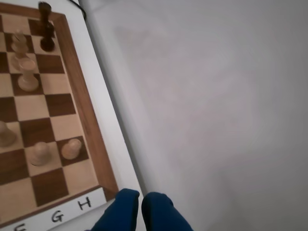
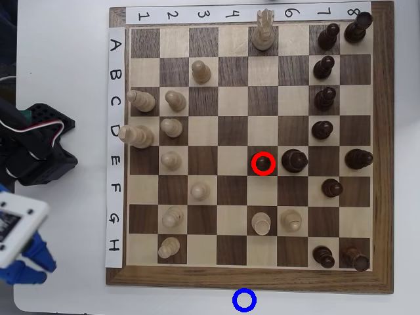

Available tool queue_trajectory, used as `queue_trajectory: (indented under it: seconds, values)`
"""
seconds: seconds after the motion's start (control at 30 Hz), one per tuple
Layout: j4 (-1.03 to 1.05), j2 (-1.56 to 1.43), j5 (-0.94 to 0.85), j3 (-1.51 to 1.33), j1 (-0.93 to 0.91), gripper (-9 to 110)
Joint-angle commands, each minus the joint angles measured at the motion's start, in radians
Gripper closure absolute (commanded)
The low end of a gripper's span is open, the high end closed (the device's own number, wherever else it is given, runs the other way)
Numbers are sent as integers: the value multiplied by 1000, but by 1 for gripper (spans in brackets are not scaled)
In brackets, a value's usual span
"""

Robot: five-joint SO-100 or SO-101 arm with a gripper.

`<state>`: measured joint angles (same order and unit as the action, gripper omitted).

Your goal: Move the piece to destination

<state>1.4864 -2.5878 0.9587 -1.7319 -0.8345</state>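
In the wrist view the gripper (image 1: pixel 141 204) is sitting at the bottom edge, its two blue fingers (image 1: pixel 120 209) standing close with only a thin dark slit between them, holding nothing. It is hanging over the white table (image 1: pixel 207 120), just beside the H corner of the board (image 1: pixel 82 91).

In the overhead view the gripper (image 2: pixel 29 266) is showing at the lower left, off the board (image 2: pixel 249 279).

The pawn (image 2: pixel 263 163) is standing upright on a dark square near the board's middle, in row E, inside a red ring (image 2: pixel 263 153). It is small and dark brown with a round head; its long axis is pointing up toward the camera. A bigger dark piece (image 2: pixel 294 159) is standing on the next square to its right.

The blue ring (image 2: pixel 244 291) is lying on the white table just below the board's lower edge, well apart from the pawn.
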Motion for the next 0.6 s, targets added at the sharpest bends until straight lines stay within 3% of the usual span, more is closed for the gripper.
queue_trajectory:
  seconds: [0.0,0.27,0.57]
  values:
    - [156,216,376,463,299,101]
    - [149,265,580,408,506,101]
    - [-92,221,680,118,690,98]
